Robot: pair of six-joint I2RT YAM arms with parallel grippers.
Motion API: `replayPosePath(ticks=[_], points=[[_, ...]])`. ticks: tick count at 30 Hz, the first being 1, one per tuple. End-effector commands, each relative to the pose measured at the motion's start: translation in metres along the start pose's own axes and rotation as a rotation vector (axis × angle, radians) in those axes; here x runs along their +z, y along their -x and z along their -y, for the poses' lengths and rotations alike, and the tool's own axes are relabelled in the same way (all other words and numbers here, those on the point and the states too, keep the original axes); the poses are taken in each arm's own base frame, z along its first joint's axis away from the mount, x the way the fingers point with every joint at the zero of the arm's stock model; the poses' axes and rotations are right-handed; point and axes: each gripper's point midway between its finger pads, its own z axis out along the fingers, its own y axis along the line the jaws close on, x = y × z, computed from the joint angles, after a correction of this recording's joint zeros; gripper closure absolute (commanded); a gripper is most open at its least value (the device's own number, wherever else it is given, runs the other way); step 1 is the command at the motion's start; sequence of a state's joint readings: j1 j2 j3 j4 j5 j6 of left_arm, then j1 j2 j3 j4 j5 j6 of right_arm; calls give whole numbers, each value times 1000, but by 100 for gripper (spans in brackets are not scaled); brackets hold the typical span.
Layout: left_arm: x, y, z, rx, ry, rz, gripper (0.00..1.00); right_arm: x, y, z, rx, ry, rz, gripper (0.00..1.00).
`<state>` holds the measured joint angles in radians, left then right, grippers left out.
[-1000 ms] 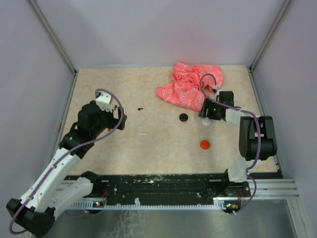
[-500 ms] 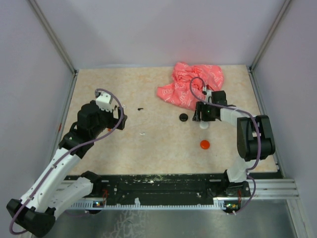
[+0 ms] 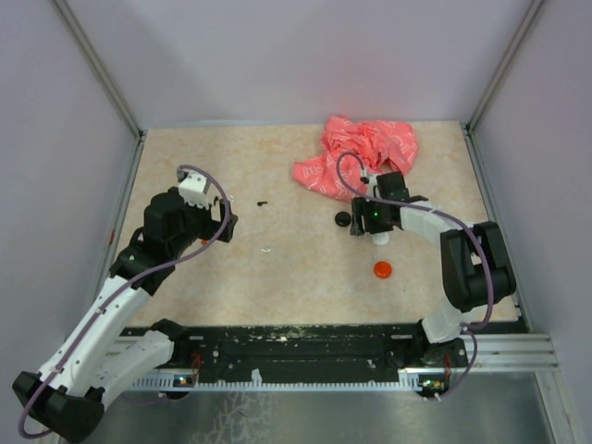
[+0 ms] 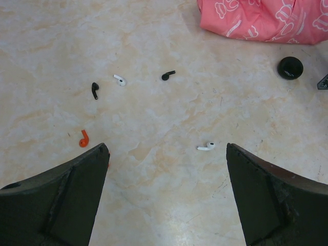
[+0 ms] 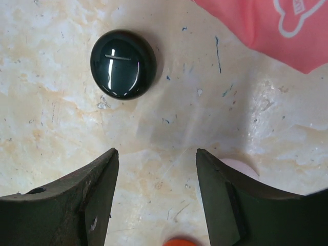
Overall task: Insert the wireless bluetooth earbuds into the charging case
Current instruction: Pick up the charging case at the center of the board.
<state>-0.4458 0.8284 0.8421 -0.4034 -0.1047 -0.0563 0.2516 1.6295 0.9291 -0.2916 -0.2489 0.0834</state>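
Several tiny earbuds lie on the beige table in the left wrist view: a black one (image 4: 95, 89), a white one (image 4: 119, 80), another black one (image 4: 167, 76), a white one (image 4: 206, 147) and an orange one (image 4: 83, 138). My left gripper (image 4: 166, 151) is open and empty above them, the nearest white earbud just inside its right finger. In the top view it (image 3: 222, 222) hovers at the left. My right gripper (image 5: 156, 154) is open and empty, just short of a round glossy black disc (image 5: 123, 64), which also shows in the top view (image 3: 343, 219).
A crumpled pink cloth (image 3: 356, 157) lies at the back right, close behind the right gripper (image 3: 357, 223). An orange disc (image 3: 382, 269) lies nearer the front. A pale disc (image 5: 238, 166) is half hidden behind the right finger. Grey walls enclose the table.
My right gripper has swung left, away from the cloth's edge to beside the black disc. The left arm has not moved.
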Motion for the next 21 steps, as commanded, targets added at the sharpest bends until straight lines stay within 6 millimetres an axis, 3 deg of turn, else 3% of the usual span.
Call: replayPosePath(ticks=[1, 15, 21], points=[[1, 3, 1, -19, -11, 23, 0, -20, 3, 2, 12, -54, 36, 39], [4, 1, 0, -24, -12, 11, 0, -33, -36, 8, 64, -102, -47, 38], [6, -1, 1, -28, -19, 1, 0, -45, -47, 29, 123, -246, -51, 37]])
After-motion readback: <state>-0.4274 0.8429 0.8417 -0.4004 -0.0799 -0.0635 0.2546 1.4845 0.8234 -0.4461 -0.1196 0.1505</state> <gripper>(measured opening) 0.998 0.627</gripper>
